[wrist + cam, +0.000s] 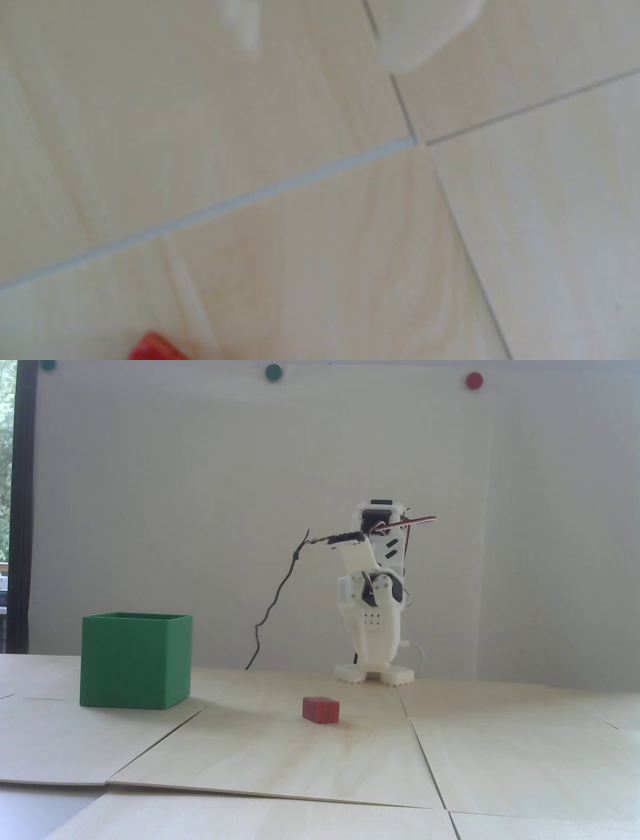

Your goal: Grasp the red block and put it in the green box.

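Currently: red block (pixel 320 709) flat on the bench (pixel 300 760), out in front of the arm's base in the fixed view, slightly left of it, on a pale wood panel just left of a seam between panels. Nothing touching it.

Green box (pixel 135 661) well to the left of the block in the same view, upright, open top, also on the bench — clear gap between the two. Inside not visible from this low angle.

Arm (pixel 375 595) folded up at the back near the white wall, standing on its base, well apart from both block and box. Black cable (pixel 272 610) hanging off to its left down to the bench. End effector (pixel 350 552) — pointing toward the camera and hard to read; cannot tell whether spread or pressed together. Holding nothing visible.

Wrist view: blurred. Mostly pale bench panels and seams crossing; just a corner of the red block (pixel 156 348) at the bottom edge, left of centre. Pale out-of-focus shapes at the top edge, not identifiable.

Round dots on the wall up top — two green (pixel 273 372), one red (pixel 474 380).
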Robot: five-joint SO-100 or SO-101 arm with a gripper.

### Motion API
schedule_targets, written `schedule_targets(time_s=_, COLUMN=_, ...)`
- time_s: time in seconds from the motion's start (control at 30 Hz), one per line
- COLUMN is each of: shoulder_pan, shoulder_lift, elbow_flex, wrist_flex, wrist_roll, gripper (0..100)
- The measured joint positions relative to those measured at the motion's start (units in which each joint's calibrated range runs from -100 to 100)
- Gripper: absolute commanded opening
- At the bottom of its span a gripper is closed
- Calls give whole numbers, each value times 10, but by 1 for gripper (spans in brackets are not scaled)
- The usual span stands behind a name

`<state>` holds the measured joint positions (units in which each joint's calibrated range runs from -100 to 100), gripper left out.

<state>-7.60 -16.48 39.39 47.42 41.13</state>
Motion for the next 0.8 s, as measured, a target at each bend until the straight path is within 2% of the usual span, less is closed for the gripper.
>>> schedule_targets(time_s=0.33, shoulder_pan=51, shoulder_lift=116, elbow_flex=-96, wrist_flex=0, wrist_roll=0, gripper=12)
schedule_targets(time_s=0.8, shoulder_pan=56, shoulder_lift=260, elbow_flex=-307, wrist_flex=8, wrist_roll=0, gripper=12)
